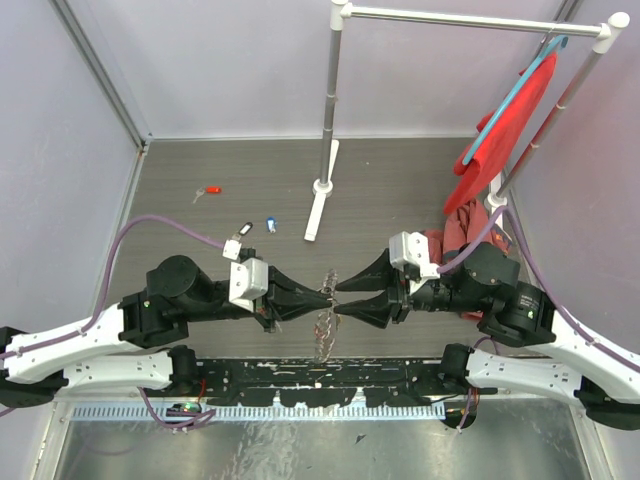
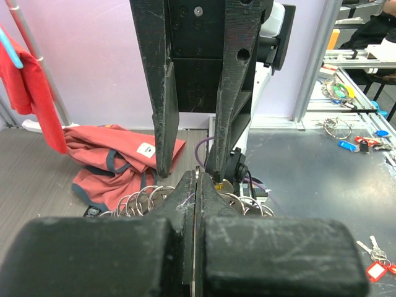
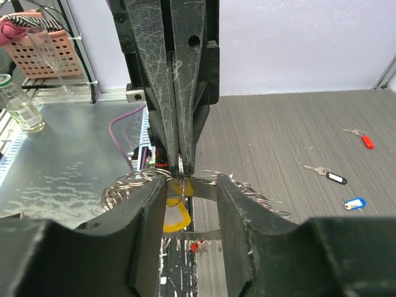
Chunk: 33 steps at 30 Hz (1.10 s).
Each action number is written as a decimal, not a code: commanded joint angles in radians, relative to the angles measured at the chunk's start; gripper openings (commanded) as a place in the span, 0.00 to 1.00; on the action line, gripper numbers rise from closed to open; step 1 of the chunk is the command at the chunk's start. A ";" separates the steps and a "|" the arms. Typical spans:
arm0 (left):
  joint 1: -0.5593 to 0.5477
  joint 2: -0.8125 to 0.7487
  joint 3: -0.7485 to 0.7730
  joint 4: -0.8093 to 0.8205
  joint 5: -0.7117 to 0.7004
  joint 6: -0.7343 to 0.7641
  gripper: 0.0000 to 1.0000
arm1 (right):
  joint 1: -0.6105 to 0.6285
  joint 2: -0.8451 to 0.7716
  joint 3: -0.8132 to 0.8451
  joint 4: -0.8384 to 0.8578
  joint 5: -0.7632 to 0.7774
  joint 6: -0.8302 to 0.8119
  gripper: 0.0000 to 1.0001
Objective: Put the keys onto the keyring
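Observation:
The keyring (image 1: 323,325), a grey ring fringed with small silvery rings, hangs between both grippers near the table's front edge. My left gripper (image 1: 327,293) is shut on its thin metal edge (image 2: 197,176). In the right wrist view the left gripper's tips (image 3: 180,166) pinch the metal, and a yellow-headed key (image 3: 175,213) hangs just below. My right gripper (image 3: 190,185) is open, one finger on each side of the ring band (image 3: 207,192), and it also shows in the top view (image 1: 341,297). Red (image 1: 212,189), black (image 1: 243,230) and blue (image 1: 271,226) keys lie on the table, far left.
A white clothes-rack post and foot (image 1: 322,190) stand at the back centre. A red garment hangs from the rail (image 1: 505,125), and another lies on the table (image 2: 105,158) by the right arm. A black rail (image 1: 320,372) runs along the front edge.

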<state>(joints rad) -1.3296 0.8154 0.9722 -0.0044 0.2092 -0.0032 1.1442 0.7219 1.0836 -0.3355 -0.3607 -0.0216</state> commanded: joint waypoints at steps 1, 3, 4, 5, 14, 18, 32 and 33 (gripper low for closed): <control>-0.002 -0.007 0.019 0.063 0.022 0.000 0.00 | 0.003 0.009 0.032 0.069 -0.027 0.004 0.39; -0.003 -0.007 0.020 0.063 0.021 0.002 0.00 | 0.003 0.015 0.032 0.069 -0.031 0.003 0.35; -0.002 -0.006 0.020 0.062 0.021 0.003 0.00 | 0.003 0.018 0.032 0.067 -0.034 0.005 0.32; -0.002 -0.006 0.020 0.061 0.019 0.003 0.00 | 0.003 0.021 0.031 0.067 -0.036 0.003 0.30; -0.002 -0.004 0.022 0.060 0.016 0.009 0.00 | 0.003 0.033 0.042 0.052 -0.048 -0.006 0.01; -0.002 -0.007 0.020 0.054 0.013 0.010 0.00 | 0.003 0.024 0.057 0.025 -0.029 -0.015 0.01; -0.002 -0.014 0.079 -0.105 0.018 0.063 0.39 | 0.003 0.112 0.304 -0.415 0.077 -0.064 0.01; -0.002 -0.011 0.082 -0.113 0.011 0.066 0.40 | 0.003 0.128 0.329 -0.455 0.096 -0.062 0.01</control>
<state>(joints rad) -1.3296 0.8135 1.0122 -0.0769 0.2264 0.0380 1.1446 0.8196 1.2972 -0.6643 -0.3370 -0.0731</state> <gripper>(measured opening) 0.377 0.036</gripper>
